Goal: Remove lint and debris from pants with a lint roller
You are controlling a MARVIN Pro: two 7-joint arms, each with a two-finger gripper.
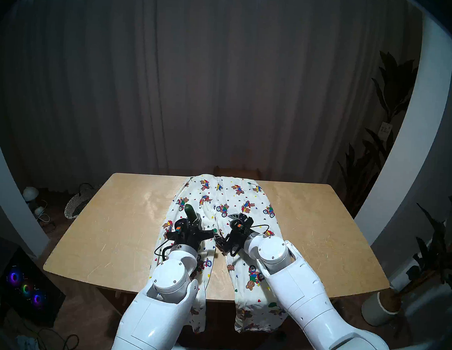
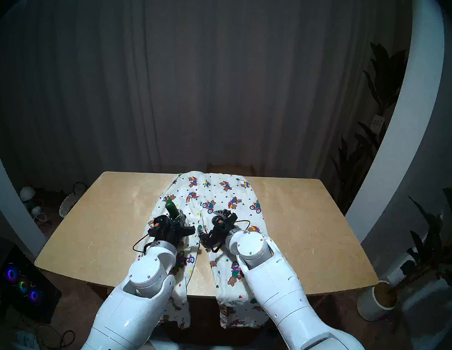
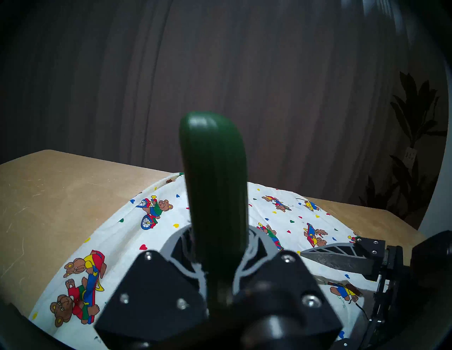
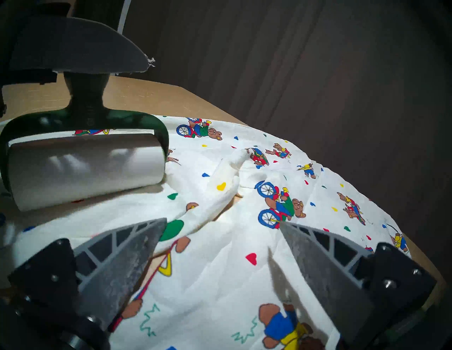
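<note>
Head views: pants [image 1: 234,197] lie down the worktop [image 1: 111,216] middle, from far edge to near edge, legs hanging over near edge. Left tool [image 1: 194,217] clenched on lint roller [image 1: 190,211] handle.

L wrist: green handle upright betw fingers [image 3: 176,246].

R wrist: right tool [image 4: 220,244] released, nothing in it, over pants; roll rests on fabric, w/ left tool above it.
</note>
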